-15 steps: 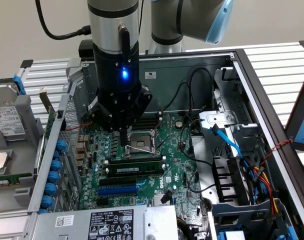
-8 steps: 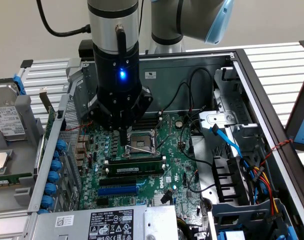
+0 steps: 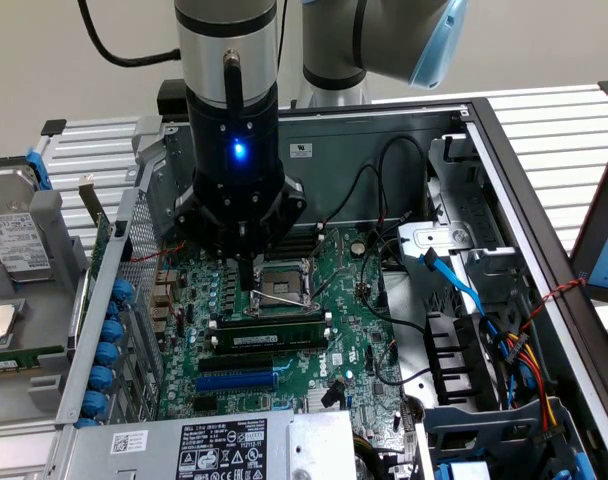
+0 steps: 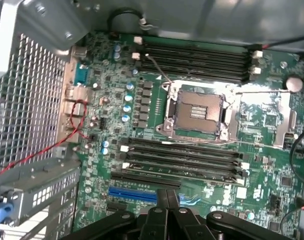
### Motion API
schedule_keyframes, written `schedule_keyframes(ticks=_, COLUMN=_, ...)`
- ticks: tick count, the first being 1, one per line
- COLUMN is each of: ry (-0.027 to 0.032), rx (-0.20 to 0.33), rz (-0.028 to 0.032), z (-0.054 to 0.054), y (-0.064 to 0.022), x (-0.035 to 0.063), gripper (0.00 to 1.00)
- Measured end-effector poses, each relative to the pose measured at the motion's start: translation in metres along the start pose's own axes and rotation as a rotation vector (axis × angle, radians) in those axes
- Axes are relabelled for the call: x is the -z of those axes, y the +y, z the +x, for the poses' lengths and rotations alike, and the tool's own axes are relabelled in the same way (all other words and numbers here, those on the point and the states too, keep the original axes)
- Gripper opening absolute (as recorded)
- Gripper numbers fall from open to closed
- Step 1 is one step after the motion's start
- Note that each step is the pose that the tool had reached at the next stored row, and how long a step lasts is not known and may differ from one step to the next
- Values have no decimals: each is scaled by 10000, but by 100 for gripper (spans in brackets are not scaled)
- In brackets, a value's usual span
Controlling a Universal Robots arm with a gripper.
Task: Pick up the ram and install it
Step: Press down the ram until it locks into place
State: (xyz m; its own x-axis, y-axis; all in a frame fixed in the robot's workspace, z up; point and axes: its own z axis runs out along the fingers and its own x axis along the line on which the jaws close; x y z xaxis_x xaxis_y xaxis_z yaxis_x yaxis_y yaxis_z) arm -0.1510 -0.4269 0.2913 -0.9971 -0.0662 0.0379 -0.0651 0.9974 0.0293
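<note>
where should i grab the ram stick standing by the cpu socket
Pinch the ram across its two flat faces, near the middle of its long top edge, coming straight down. It stands on edge beside the CPU socket, so only that upper edge looks free.

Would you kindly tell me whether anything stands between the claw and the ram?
Nothing visible does. The claw hangs over the motherboard beside the CPU socket, and the ram lies among the memory slots just beyond, with no cable or bracket crossing the space between.

Vertical arm, fingers (image 3: 249,272) together
</note>
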Motion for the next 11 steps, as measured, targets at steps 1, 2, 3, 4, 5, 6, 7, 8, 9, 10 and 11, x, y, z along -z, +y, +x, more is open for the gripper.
schedule_keyframes(ticks=1, ry=-4, rx=-146, rz=-5, z=0, y=0, x=0, gripper=11)
schedule_keyframes(ticks=2, ry=-8, rx=-289, rz=-10, z=0, y=0, x=0, gripper=11)
schedule_keyframes(ticks=3, ry=-12, rx=-438, rz=-15, z=0, y=0, x=0, gripper=11)
schedule_keyframes(ticks=4, ry=-17, rx=-582, rz=-20, z=0, y=0, x=0, gripper=11)
schedule_keyframes(ticks=5, ry=-21, rx=-727, rz=-24, z=0, y=0, x=0, gripper=11)
schedule_keyframes(ticks=6, ry=-25, rx=-871, rz=-30, z=0, y=0, x=0, gripper=11)
schedule_keyframes(ticks=7, ry=-29, rx=-1025, rz=-34, z=0, y=0, x=0, gripper=11)
schedule_keyframes(ticks=8, ry=-34, rx=-1170, rz=-40, z=0, y=0, x=0, gripper=11)
schedule_keyframes(ticks=9, ry=-38, rx=-1321, rz=-44, z=0, y=0, x=0, gripper=11)
schedule_keyframes(ticks=10, ry=-42, rx=-1462, rz=-49, z=0, y=0, x=0, gripper=11)
schedule_keyframes(ticks=11, ry=-46, rx=-1617, rz=-55, z=0, y=0, x=0, gripper=11)
